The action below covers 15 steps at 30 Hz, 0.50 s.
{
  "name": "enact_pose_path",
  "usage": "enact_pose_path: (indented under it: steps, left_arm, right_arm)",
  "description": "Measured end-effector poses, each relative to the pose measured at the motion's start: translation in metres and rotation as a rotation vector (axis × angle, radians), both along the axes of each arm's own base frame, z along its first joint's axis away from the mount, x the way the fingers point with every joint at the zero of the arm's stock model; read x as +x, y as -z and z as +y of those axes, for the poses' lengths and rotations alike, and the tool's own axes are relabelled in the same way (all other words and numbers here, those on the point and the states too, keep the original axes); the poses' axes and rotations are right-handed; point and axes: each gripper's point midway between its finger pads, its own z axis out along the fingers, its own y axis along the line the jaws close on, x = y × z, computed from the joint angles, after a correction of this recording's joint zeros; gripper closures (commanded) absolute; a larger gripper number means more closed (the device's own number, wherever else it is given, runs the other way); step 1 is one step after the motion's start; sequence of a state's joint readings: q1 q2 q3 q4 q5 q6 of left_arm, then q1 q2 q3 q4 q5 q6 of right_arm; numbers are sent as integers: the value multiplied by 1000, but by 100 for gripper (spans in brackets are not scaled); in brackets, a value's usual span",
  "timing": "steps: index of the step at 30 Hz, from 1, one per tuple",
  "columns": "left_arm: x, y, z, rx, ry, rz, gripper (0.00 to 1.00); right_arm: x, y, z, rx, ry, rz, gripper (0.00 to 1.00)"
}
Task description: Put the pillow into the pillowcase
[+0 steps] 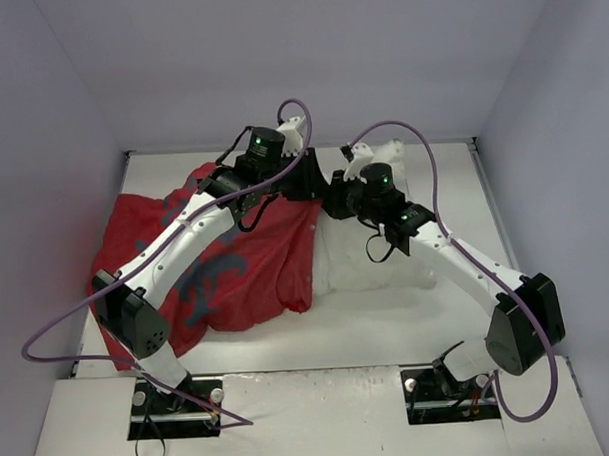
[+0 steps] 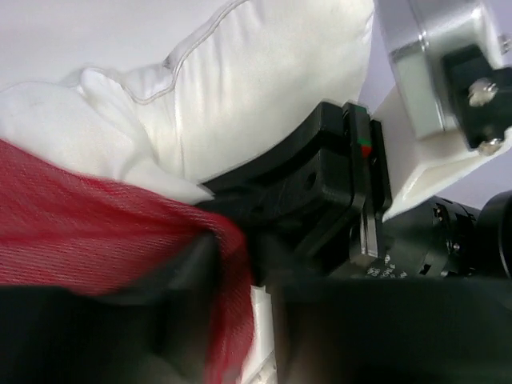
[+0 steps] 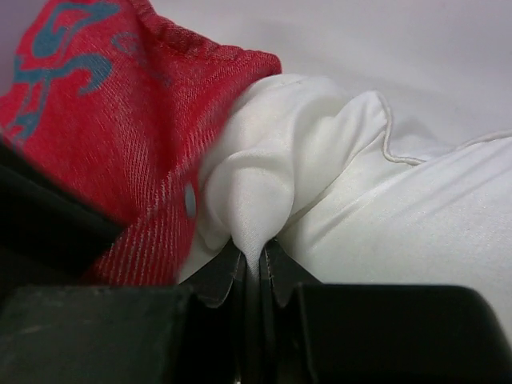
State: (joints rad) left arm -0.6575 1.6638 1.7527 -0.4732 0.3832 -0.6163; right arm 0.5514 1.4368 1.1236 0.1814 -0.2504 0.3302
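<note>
The red pillowcase (image 1: 236,260) lies crumpled at the left of the table, its open edge facing right. The white pillow (image 1: 376,266) lies beside it on the right, one end at the opening. My left gripper (image 1: 305,183) is at the far edge of the opening. In the left wrist view it (image 2: 240,268) is shut on the red pillowcase (image 2: 96,232) hem, with the pillow (image 2: 264,96) just behind. My right gripper (image 1: 334,200) is close beside it. In the right wrist view it (image 3: 254,262) is shut on a pinched fold of the pillow (image 3: 384,208), next to the pillowcase (image 3: 104,136).
The white table (image 1: 388,325) is boxed in by grey walls (image 1: 309,58) on the left, back and right. Purple cables (image 1: 422,144) loop over both arms. In the left wrist view the right arm's black gripper body (image 2: 320,184) is very close.
</note>
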Motion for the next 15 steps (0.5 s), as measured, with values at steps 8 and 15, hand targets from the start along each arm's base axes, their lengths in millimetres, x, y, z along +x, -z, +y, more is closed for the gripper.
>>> enact_pose_path:
  steps: [8, 15]
  left_arm:
    - [-1, 53, 12, 140, -50, 76, 30]
    - [-23, 25, 58, 214, -176, -48, 30]
  right_arm:
    - [-5, 49, -32, -93, 133, 69, 47]
    - [-14, 36, -48, -201, 91, -17, 20]
